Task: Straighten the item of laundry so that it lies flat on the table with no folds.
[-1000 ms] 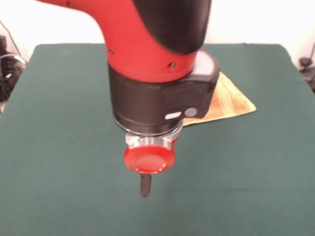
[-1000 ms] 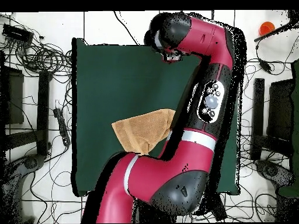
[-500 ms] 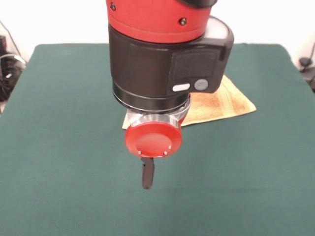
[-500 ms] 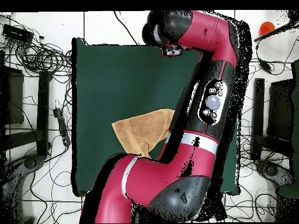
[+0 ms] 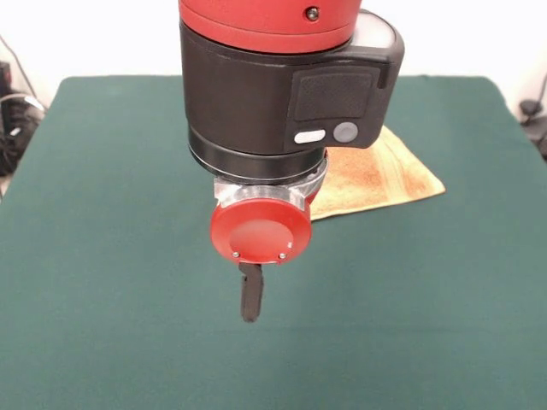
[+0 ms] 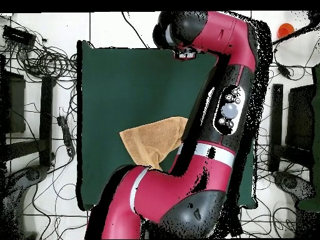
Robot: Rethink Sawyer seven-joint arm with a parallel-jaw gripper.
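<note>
A large rectangular table [image 5: 111,256] covered in plain dark green cloth is seen in both views. One golden tan-orange terry-cloth towel [image 5: 389,175] is laid directly on it, partly hidden by the arm in each view. In the front view a pointed corner of the towel is shown towards the right side of the table, well apart from the edge. In the overhead view the towel [image 6: 150,142] is seen with an uneven outline. The rest of the green cloth is shown smooth.
</note>
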